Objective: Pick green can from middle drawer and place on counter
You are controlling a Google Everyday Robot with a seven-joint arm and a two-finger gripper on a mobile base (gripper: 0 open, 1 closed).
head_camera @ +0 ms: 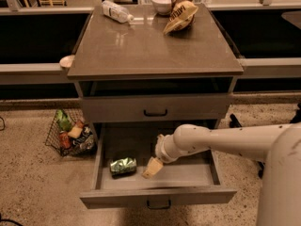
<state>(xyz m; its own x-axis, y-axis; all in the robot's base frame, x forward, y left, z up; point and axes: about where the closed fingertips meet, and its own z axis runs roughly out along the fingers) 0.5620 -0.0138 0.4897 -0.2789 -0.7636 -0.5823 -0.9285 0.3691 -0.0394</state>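
Note:
The green can (123,165) lies on its side in the left part of the open middle drawer (188,178). My gripper (151,168) hangs inside the drawer just right of the can, a small gap apart, on the white arm that reaches in from the right. The counter (150,48) is the grey-brown slab on top of the cabinet, above the shut upper drawer (155,110).
On the counter's far edge lie a clear plastic bottle (116,11), a white bowl (161,3) and a yellow-brown snack bag (180,14). A wire basket (70,133) of packets stands on the floor left of the cabinet. A small round disc (67,60) sits by the counter's left edge.

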